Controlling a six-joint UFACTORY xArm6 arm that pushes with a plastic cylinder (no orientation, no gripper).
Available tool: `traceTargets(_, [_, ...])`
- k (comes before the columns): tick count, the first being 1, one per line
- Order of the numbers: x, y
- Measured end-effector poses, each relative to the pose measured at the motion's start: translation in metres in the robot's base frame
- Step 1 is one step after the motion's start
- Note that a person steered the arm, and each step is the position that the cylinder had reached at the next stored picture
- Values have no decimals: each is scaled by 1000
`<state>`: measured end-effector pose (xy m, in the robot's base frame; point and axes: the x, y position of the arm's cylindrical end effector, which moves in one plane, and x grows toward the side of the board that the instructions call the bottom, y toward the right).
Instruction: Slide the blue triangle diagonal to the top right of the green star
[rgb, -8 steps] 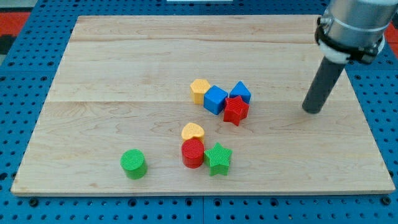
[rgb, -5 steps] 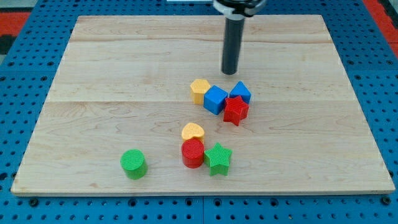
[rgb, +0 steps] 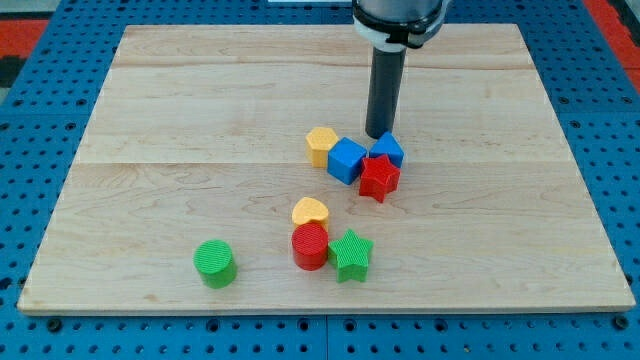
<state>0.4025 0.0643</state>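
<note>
The blue triangle (rgb: 387, 149) sits near the board's middle, touching a red star (rgb: 379, 177) below it and a blue cube (rgb: 347, 160) at its left. The green star (rgb: 351, 254) lies lower down, next to a red cylinder (rgb: 310, 246). My tip (rgb: 380, 135) stands just above the blue triangle, at its top edge, seemingly touching it.
A yellow block (rgb: 321, 144) touches the blue cube's left side. A yellow heart (rgb: 310, 211) sits just above the red cylinder. A green cylinder (rgb: 214, 263) stands alone at the lower left. The wooden board (rgb: 200, 100) lies on a blue pegboard.
My tip swept from the board's right side to the top middle, then moved level to the blue triangle's top edge. The blocks have not moved.
</note>
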Motion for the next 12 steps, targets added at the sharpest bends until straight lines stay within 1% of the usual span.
traceTargets(1, [9, -21])
traceTargets(2, [13, -7])
traceTargets(3, [23, 53])
traceTargets(4, [44, 90])
traceTargets(6, [83, 91])
traceTargets(7, [76, 111])
traceTargets(8, [35, 106])
traceTargets(9, [47, 79])
traceTargets(10, [68, 76])
traceTargets(12, [81, 71])
